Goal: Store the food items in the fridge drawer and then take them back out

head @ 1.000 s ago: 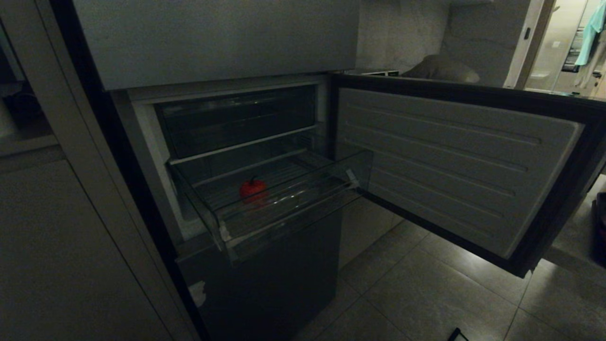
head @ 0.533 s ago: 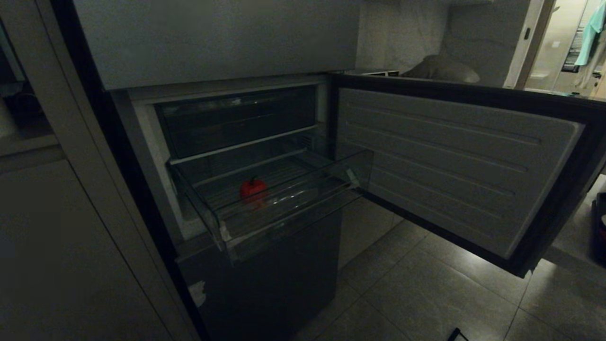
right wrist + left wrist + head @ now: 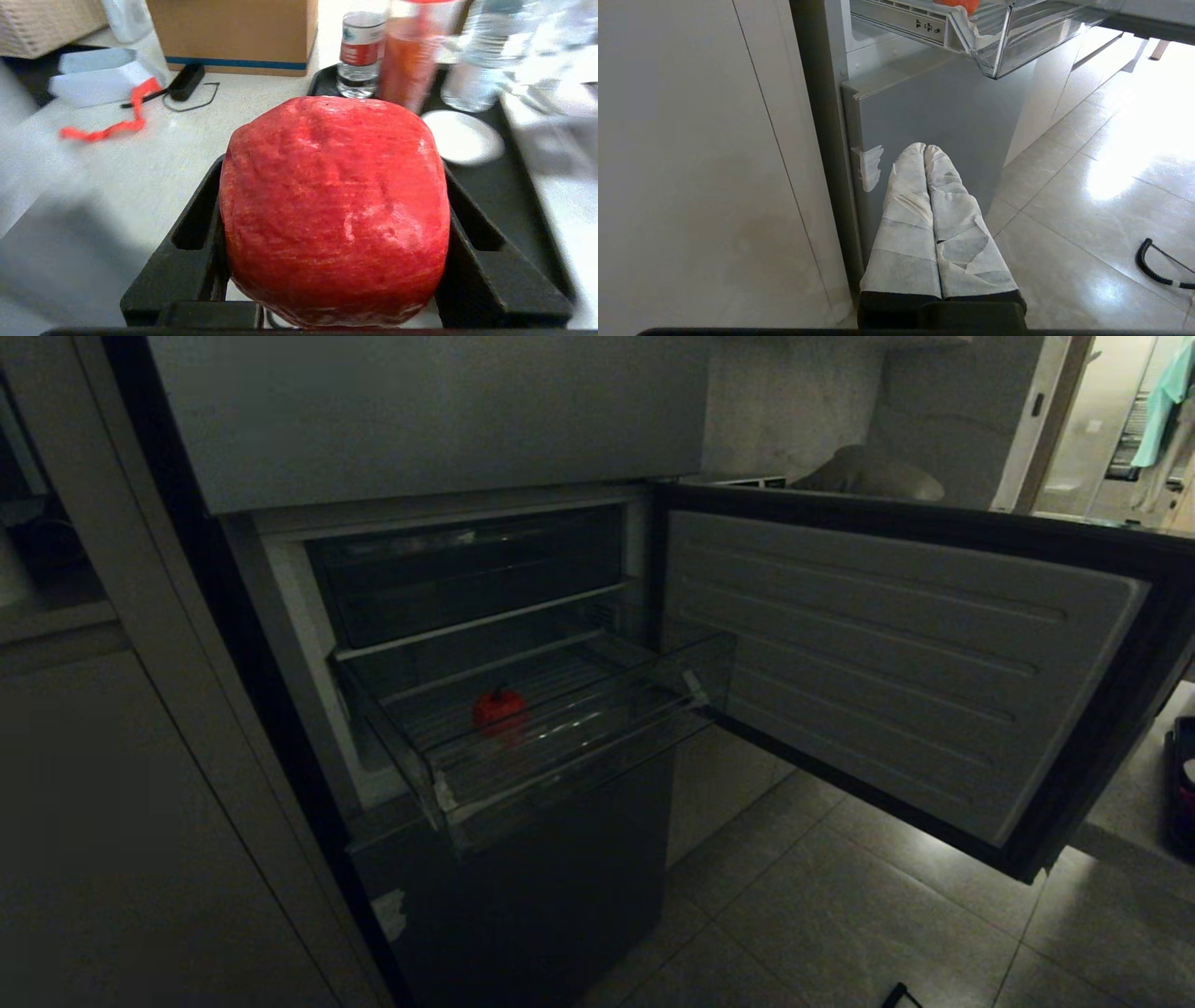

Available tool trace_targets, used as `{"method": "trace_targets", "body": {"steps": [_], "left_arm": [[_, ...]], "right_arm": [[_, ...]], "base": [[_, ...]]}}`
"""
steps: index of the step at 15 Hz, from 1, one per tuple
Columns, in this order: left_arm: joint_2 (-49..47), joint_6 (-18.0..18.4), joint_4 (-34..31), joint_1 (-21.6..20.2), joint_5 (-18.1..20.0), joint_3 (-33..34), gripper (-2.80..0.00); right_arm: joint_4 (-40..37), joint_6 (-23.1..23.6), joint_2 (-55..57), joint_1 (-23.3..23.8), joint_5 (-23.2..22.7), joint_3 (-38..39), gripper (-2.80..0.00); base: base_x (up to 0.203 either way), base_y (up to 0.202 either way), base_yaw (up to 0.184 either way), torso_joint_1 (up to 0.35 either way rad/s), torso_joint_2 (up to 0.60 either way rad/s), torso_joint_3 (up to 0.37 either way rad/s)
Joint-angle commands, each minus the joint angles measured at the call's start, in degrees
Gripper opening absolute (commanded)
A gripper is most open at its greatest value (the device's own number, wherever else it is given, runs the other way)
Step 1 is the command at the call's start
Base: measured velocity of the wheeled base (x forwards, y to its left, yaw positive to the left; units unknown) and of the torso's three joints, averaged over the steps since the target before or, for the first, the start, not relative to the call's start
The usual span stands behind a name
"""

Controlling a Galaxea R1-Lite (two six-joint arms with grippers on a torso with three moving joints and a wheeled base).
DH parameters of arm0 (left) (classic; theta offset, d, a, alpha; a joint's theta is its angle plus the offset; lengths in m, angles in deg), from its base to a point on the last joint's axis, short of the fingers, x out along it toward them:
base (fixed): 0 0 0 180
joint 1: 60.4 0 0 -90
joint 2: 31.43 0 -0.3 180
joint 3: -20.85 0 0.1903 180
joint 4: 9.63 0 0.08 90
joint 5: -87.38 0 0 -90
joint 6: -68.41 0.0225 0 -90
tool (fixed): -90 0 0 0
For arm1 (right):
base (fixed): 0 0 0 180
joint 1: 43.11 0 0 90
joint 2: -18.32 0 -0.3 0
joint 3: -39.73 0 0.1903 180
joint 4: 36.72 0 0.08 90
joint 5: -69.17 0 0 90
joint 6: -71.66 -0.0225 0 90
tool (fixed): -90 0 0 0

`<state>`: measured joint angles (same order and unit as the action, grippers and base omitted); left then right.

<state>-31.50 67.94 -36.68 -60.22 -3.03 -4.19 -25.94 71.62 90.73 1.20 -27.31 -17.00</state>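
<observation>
Two black jaws of the right gripper [image 3: 334, 261] are clamped on one red fruit [image 3: 334, 210], gripped at its sides for carrying, over a tray [image 3: 514, 196] of bottles. The other fruit [image 3: 499, 709] sits in the pulled-out fridge drawer [image 3: 579, 747]. The left gripper [image 3: 927, 154], jaws together, hangs parked below. The held fruit hides the right fingertips.

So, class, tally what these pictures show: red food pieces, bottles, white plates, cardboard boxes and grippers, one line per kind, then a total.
Red food pieces: 2, one in the fridge drawer at, one held by the right gripper at
Bottles: 2
White plates: 1
Cardboard boxes: 1
Grippers: 2, counting the left gripper
Total: 8
</observation>
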Motion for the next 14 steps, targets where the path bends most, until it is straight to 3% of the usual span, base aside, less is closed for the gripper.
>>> {"method": "trace_targets", "body": {"steps": [1, 3, 6, 7, 10, 12, 14], "left_arm": [[-0.01, -0.06, -0.01, -0.01, -0.02, 0.00, -2.80], [-0.01, 0.03, -0.01, -0.01, -0.02, 0.00, -2.80], [-0.01, -0.06, -0.01, -0.01, -0.02, 0.00, -2.80], [-0.01, -0.05, -0.01, -0.01, -0.02, 0.00, -2.80], [-0.01, 0.03, -0.01, -0.01, -0.02, 0.00, -2.80], [-0.01, -0.06, -0.01, -0.01, -0.02, 0.00, -2.80], [-0.01, 0.00, -0.01, -0.01, -0.02, 0.00, -2.80]], "right_arm": [[0.20, 0.83, -19.48, -0.49, 0.46, 8.37, -2.80], [-2.83, 1.52, -28.97, -7.02, 1.36, 11.92, -2.80], [-14.49, 2.13, -41.91, -30.11, 5.81, 13.56, -2.80], [-20.14, 2.19, -47.71, -35.68, 6.98, 14.05, -2.80], [-34.52, 2.68, -61.24, -41.96, 9.00, 18.83, -2.80], [-37.77, 5.18, -68.95, -43.43, 9.19, 26.60, -2.80], [-36.27, 5.38, -72.76, -44.05, 5.35, 31.90, -2.80]], "base": [[0.000, 0.000, 0.000, 0.000, 0.00, 0.000], [0.000, 0.000, 0.000, 0.000, 0.00, 0.000], [0.000, 0.000, 0.000, 0.000, 0.00, 0.000], [0.000, 0.000, 0.000, 0.000, 0.00, 0.000], [0.000, 0.000, 0.000, 0.000, 0.00, 0.000], [0.000, 0.000, 0.000, 0.000, 0.00, 0.000], [0.000, 0.000, 0.000, 0.000, 0.00, 0.000]]}}
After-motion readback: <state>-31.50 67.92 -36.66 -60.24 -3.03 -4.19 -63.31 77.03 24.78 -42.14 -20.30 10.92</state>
